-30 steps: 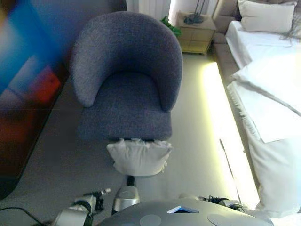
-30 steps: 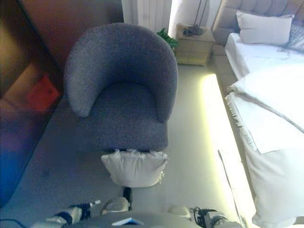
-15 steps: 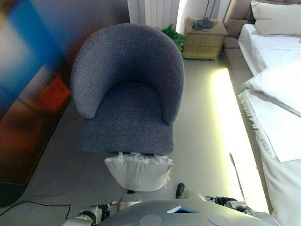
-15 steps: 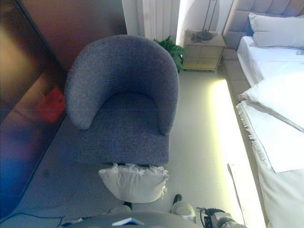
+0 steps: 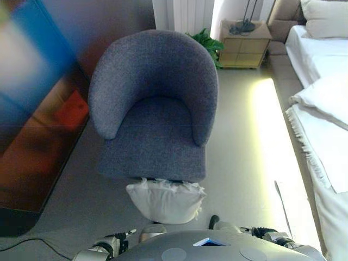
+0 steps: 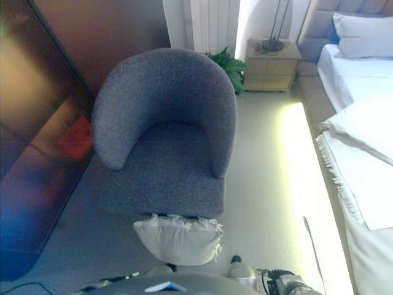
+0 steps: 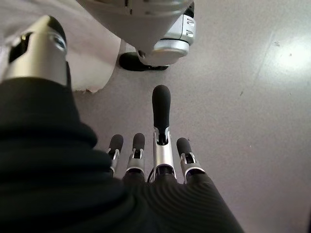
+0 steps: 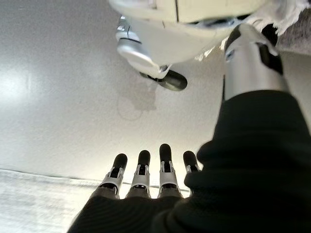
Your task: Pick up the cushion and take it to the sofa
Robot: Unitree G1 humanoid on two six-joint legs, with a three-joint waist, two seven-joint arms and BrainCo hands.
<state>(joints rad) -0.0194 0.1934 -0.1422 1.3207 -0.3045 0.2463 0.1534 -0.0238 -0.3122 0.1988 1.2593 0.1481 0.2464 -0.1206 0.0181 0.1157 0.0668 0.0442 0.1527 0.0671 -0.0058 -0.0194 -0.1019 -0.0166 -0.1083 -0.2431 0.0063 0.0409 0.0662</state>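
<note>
Cushion (image 5: 165,201): white, fringed along its upper edge, lying on the grey floor (image 5: 81,217), touching the front base of the sofa (image 5: 155,109), held by neither hand. Sofa: grey-blue tub armchair with curved back, seat bare. Left hand (image 7: 160,160): hanging over the floor, fingers straight and relaxed, holding nothing. Right hand (image 8: 146,177): likewise over the floor, fingers extended side by side, holding nothing. Behind the sofa: green plant (image 5: 206,41) and wooden nightstand (image 5: 244,43). Right of it: bed (image 5: 326,109) with white linen.
</note>
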